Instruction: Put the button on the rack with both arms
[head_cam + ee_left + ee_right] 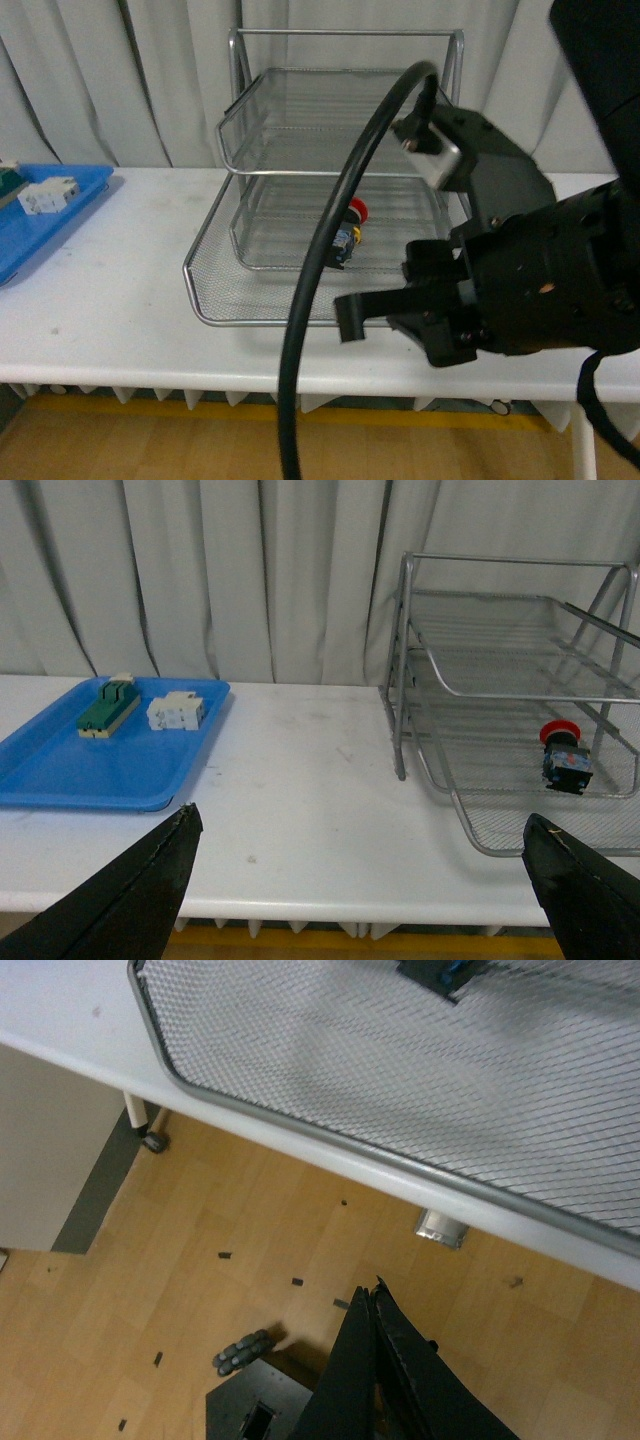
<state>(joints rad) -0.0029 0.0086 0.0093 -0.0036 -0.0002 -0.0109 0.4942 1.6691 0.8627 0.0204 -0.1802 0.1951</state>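
The button (352, 228), red cap on a dark and blue body, lies on the bottom tier of the silver wire-mesh rack (300, 150) at the middle of the table. In the left wrist view the button (565, 755) sits in the rack (480, 692), off to one side. My left gripper (360, 815) is open and empty, back from the table's front edge. My right gripper (350, 318) is shut and empty, in front of the rack's front rim. In the right wrist view it (370, 1292) hangs over the wooden floor, with the rack's rim (200, 1090) and the button's body (440, 972) beyond.
A flat blue tray (60, 770) at the table's left holds a green-and-beige block (108, 708) and a white terminal block (176, 712). The white table (100, 310) stands before grey curtains. A thick black cable (320, 260) crosses in front of the rack.
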